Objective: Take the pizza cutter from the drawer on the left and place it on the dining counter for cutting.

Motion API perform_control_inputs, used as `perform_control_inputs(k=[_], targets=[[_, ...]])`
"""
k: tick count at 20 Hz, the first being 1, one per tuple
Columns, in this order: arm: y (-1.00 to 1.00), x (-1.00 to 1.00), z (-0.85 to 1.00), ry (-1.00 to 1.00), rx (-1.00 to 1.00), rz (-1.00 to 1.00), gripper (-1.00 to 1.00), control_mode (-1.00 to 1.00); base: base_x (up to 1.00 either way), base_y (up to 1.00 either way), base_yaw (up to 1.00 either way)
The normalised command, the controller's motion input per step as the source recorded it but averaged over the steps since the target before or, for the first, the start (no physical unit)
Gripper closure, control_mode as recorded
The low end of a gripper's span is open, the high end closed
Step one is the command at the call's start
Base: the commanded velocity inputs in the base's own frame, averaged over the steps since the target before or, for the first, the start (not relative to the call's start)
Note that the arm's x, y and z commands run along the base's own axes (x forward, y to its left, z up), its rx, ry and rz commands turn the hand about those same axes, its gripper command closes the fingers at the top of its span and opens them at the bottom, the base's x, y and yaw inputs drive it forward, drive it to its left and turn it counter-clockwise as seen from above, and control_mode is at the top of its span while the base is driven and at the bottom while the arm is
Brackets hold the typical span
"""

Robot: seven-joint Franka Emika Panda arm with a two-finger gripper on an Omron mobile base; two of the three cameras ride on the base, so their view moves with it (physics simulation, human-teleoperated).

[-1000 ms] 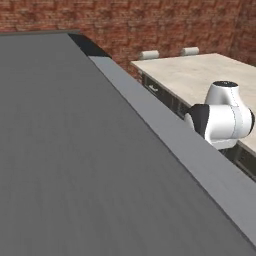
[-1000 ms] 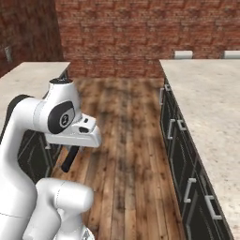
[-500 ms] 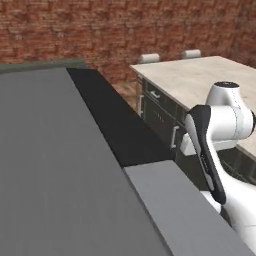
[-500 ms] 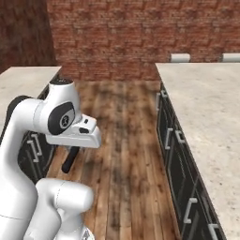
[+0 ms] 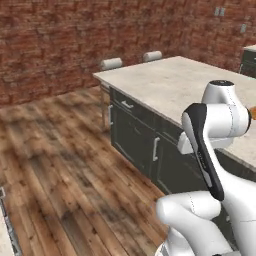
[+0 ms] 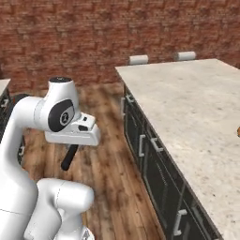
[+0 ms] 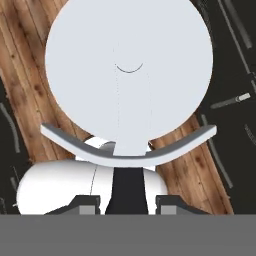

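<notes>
A red brick wall runs behind a warm brown wood-plank floor. Two pale stool backs stand at the far end of the island.

1. In the hand view a black handle, presumably the pizza cutter, runs between the gripper fingers; its wheel is visible.
2. In the right base view the same dark handle hangs below the hand; its top is covered.
3. The surface is cut off at 3 o'clock.
4. An orange sliver at 3 o'clock in the left base view is too cropped to identify.
</notes>
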Motion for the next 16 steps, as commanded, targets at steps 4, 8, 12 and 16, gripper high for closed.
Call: perform_control_inputs(k=[4, 8, 12, 16], targets=[[0.0, 0.0, 0.0, 0.0, 0.0, 0.0, 1.0, 1.0, 0.5, 0.1, -0.65], [0.0, 0.0, 0.0, 0.0, 0.0, 0.0, 1.0, 1.0, 0.54, 0.36, -0.66], [0.0, 0.0, 0.0, 0.0, 0.0, 0.0, 1.0, 1.0, 0.54, 0.82, -0.52], [0.0, 0.0, 0.0, 0.0, 0.0, 0.0, 1.0, 1.0, 0.59, 0.81, -0.48]])
